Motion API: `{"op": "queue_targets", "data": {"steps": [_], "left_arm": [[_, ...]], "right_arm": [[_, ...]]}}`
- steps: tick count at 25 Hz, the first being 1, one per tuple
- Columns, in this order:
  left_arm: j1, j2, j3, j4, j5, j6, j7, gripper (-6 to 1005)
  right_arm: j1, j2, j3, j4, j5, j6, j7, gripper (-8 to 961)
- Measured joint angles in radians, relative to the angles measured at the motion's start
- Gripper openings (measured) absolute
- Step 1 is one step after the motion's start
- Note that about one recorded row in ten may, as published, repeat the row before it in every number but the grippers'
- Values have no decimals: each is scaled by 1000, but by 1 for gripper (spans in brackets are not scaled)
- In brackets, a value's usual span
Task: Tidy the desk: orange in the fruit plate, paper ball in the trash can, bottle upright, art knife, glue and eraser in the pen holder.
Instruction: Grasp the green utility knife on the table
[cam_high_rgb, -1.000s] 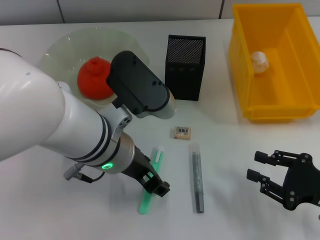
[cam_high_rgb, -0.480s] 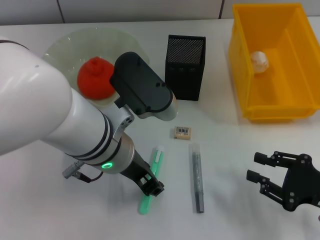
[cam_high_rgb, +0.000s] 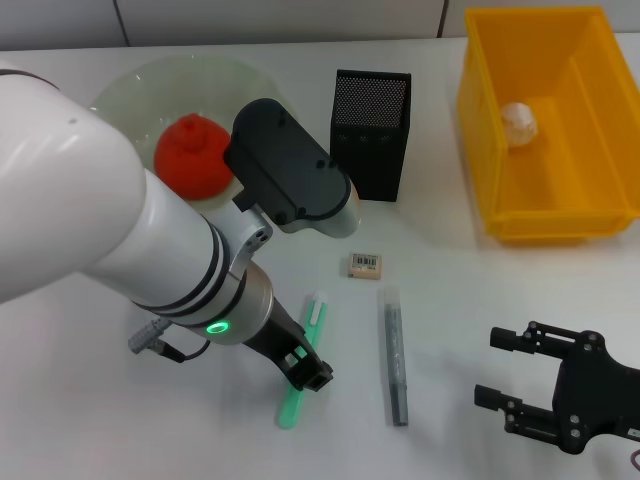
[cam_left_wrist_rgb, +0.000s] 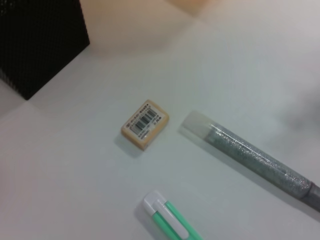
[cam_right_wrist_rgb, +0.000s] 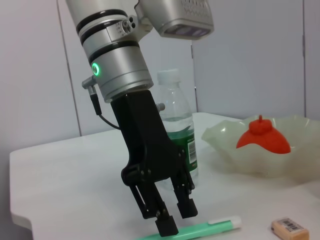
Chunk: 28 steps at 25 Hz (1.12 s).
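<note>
Two dark fingers of the left gripper straddle the slim green-and-white art knife, parted; centre over its barrel before closing. Right gripper moves, spreading.

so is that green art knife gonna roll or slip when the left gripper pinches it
The art knife looks flattish and lies flat on the table, so it probably won't roll. It's slim, smooth plastic, so it may slip or pivot. The left gripper straddles it with jaws apart, away from its white end.
</note>
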Motion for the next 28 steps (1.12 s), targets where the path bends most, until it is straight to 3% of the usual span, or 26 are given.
{"op": "queue_targets", "data": {"steps": [9, 28], "left_arm": [[-20, -1, -3, -8, -15, 2, 0, 508], [-54, -1, -6, -79, -21, -5, 0, 486]], "right_arm": [[8, 1, 7, 4, -9, 13, 4, 736], [9, 3, -1, 7, -9, 35, 7, 764]]}}
